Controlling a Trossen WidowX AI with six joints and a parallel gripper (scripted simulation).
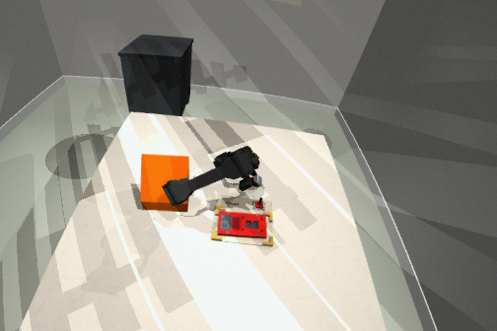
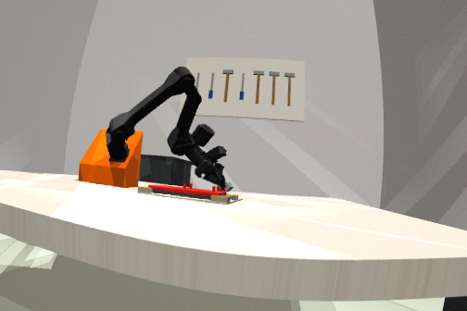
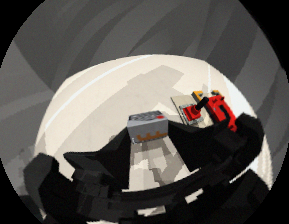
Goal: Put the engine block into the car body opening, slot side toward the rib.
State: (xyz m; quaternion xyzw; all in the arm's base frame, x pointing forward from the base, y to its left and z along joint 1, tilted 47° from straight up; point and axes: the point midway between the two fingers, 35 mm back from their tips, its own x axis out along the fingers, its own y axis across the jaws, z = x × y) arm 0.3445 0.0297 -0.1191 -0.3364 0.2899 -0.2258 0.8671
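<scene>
Pale tabletop (image 1: 329,276) (image 2: 263,231) (image 3: 105,90) — gripper (image 1: 258,183) (image 2: 227,184) (image 3: 145,124) part-open, clamped on the grey engine block (image 1: 258,180) (image 2: 229,186) (image 3: 148,129) — its height hard to judge

Gray engine block (image 1: 258,180) (image 2: 229,185) (image 3: 148,128) with orange-brown marks along one side and a red spot on top, gripped, apart from the opening, red car body (image 1: 260,231) (image 2: 170,189) (image 3: 221,109) lying flat, dark opening (image 1: 251,225) in its upper face

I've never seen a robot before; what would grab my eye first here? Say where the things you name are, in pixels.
Probably the bright orange block (image 1: 165,169) (image 2: 107,175), with a jointed black arm (image 1: 206,181) (image 2: 154,99) rising from it. Next, the flat red car body (image 1: 243,232) (image 2: 170,188) lying on the pale table. The arm's black claw (image 1: 256,181) (image 2: 227,186) (image 3: 145,124) grips a small grey engine block (image 1: 258,180) (image 2: 229,186) (image 3: 148,131).
</scene>
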